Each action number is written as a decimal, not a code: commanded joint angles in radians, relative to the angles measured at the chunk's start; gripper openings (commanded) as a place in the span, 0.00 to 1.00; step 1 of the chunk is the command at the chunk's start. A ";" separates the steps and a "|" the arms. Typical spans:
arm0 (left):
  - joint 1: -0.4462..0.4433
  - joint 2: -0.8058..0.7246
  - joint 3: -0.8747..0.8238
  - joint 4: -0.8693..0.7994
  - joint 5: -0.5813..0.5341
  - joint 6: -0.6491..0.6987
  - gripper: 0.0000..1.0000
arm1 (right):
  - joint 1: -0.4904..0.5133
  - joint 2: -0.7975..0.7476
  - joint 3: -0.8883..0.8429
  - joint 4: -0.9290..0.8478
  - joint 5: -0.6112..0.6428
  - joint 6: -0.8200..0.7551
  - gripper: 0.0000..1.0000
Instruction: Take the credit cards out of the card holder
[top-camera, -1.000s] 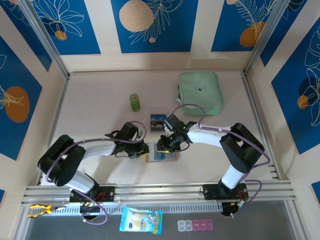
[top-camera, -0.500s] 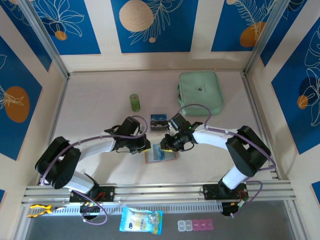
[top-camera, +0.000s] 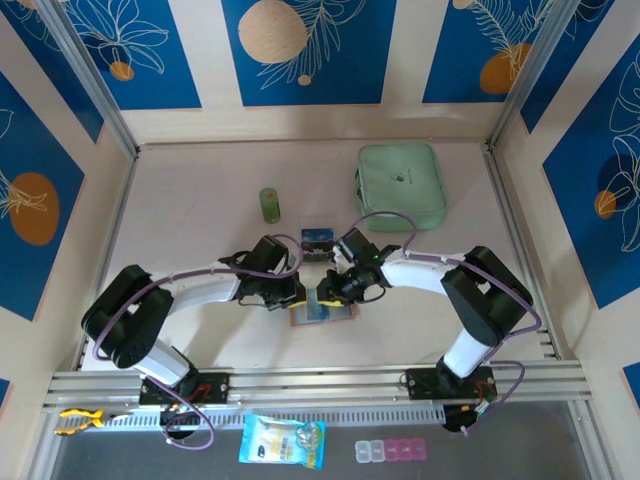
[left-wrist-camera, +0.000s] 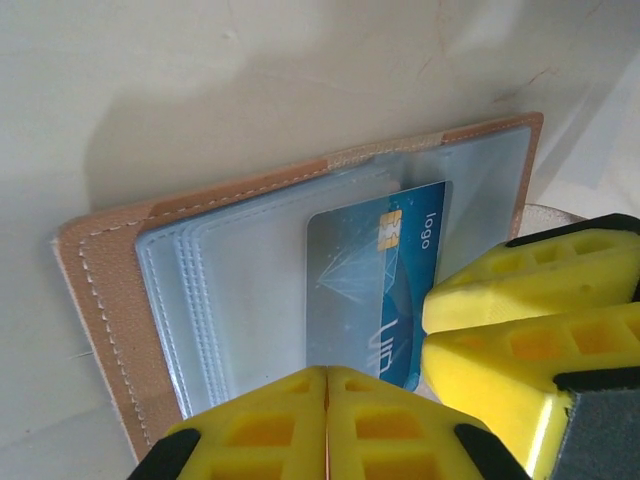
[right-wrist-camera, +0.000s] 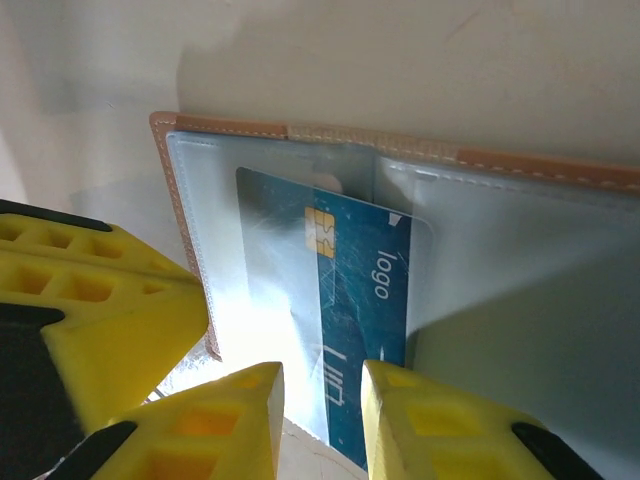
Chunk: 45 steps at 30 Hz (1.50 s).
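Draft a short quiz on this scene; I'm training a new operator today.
1. True or false: the card holder lies open.
2. The card showing inside it is: A red, B blue, C green?
3. Fill in: the left hand has its jaws ___.
Key: 1 true; 2 B; 3 shut.

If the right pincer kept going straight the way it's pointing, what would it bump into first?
Most likely the blue card poking out of the card holder. It lies right ahead of the right pincer, and its near edge sits between the open jaws.
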 joint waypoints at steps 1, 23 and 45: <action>-0.004 -0.010 -0.010 -0.026 -0.015 0.011 0.08 | 0.004 0.022 0.011 0.018 -0.039 0.007 0.29; -0.004 0.005 -0.044 -0.001 -0.012 0.011 0.05 | 0.014 -0.029 0.031 -0.002 -0.016 0.005 0.28; -0.002 0.035 -0.052 -0.048 -0.063 0.039 0.03 | 0.004 0.012 0.009 -0.073 0.044 -0.020 0.29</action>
